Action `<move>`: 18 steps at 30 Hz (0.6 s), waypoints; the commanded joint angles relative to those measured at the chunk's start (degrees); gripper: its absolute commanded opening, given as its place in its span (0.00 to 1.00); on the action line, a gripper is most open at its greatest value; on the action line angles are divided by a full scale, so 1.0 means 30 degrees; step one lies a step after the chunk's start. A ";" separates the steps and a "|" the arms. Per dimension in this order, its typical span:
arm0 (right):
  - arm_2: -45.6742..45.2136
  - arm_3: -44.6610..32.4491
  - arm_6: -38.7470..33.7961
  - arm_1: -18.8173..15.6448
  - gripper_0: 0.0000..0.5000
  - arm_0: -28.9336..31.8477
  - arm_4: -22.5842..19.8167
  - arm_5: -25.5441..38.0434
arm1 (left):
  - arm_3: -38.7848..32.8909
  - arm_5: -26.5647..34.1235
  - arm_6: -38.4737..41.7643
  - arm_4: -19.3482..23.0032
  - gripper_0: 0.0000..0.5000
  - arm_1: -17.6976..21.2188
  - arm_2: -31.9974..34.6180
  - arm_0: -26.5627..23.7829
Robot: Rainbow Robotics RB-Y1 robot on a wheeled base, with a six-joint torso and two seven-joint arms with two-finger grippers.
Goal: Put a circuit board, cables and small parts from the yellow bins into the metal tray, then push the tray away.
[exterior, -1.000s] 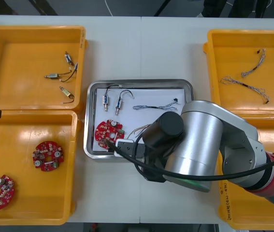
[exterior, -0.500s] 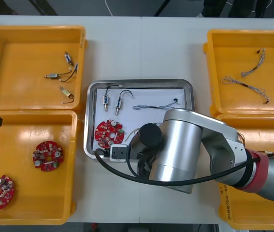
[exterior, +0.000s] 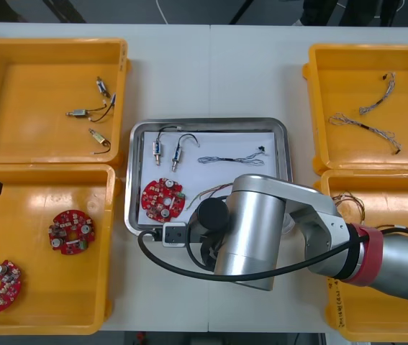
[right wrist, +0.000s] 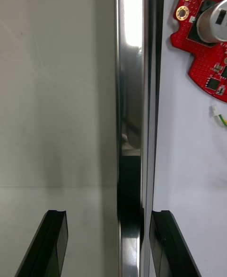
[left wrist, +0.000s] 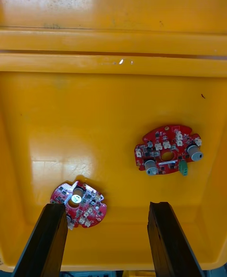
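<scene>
The metal tray (exterior: 280,126) sits mid-table, white inside. In it lie a round red circuit board (exterior: 162,199), two small metal parts (exterior: 158,148), a blue and white cable (exterior: 229,159) and a red and yellow cable (exterior: 211,191). My right arm (exterior: 254,230) covers the tray's near edge. In the right wrist view my right gripper (right wrist: 109,244) stands open astride the tray's rim (right wrist: 130,68), one finger over the table, the other over the white inside near the board (right wrist: 203,35). My left gripper (left wrist: 106,239) hangs open over two boards (left wrist: 168,149) in a yellow bin.
Yellow bins flank the tray. The far left bin (exterior: 16,65) holds four small metal parts (exterior: 81,113), the near left bin (exterior: 38,316) two boards (exterior: 72,231). Blue and white cables (exterior: 365,126) lie in the far right bin (exterior: 316,86).
My right arm has come down, bringing the gripper to the tray's near edge, near its middle. The left arm has hardly moved.
</scene>
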 commanded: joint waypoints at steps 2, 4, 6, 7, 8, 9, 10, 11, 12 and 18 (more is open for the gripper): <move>0.0909 -0.0168 -0.0492 0.0345 1.00 -0.0581 0.1099 -0.0235 | -0.0553 0.0135 -0.1503 -0.0688 1.00 -0.0523 0.0660 0.0262; 0.0938 -0.0168 -0.0580 0.0345 1.00 -0.0581 0.1099 -0.0235 | -0.0553 0.0135 -0.1562 -0.0863 1.00 -0.0640 0.0690 0.0291; 0.0938 -0.0168 -0.0639 0.0345 1.00 -0.0581 0.1099 -0.0235 | -0.0582 0.0135 -0.1591 -0.0922 1.00 -0.0669 0.0690 0.0291; 0.0938 -0.0168 -0.0668 0.0345 1.00 -0.0581 0.1099 -0.0235 | -0.0553 0.0135 -0.1620 -0.0922 1.00 -0.0669 0.0690 0.0291; 0.0938 -0.0168 -0.0668 0.0374 1.00 -0.0581 0.1099 -0.0235 | -0.0553 0.0135 -0.1649 -0.0922 1.00 -0.0698 0.0660 0.0291; 0.0938 -0.0168 -0.0668 0.0374 1.00 -0.0581 0.1099 -0.0235 | -0.0553 0.0135 -0.1649 -0.0922 1.00 -0.0698 0.0690 0.0291; 0.0938 -0.0168 -0.0727 0.0374 1.00 -0.0581 0.1099 -0.0235 | -0.0553 0.0135 -0.1679 -0.0893 1.00 -0.0757 0.0690 0.0291; 0.0938 -0.0168 -0.0727 0.0374 1.00 -0.0581 0.1099 -0.0235 | -0.0553 0.0135 -0.1679 -0.0893 1.00 -0.0757 0.0690 0.0291; 0.0938 -0.0168 -0.0756 0.0374 0.64 -0.0581 0.1129 -0.0235 | -0.0553 0.0135 -0.1679 -0.0893 1.00 -0.0786 0.0690 0.0291; 0.0938 -0.0168 -0.0903 0.0462 0.00 -0.0581 0.1334 -0.0235 | -0.0553 0.0135 -0.1679 -0.0893 1.00 -0.0786 0.0690 0.0320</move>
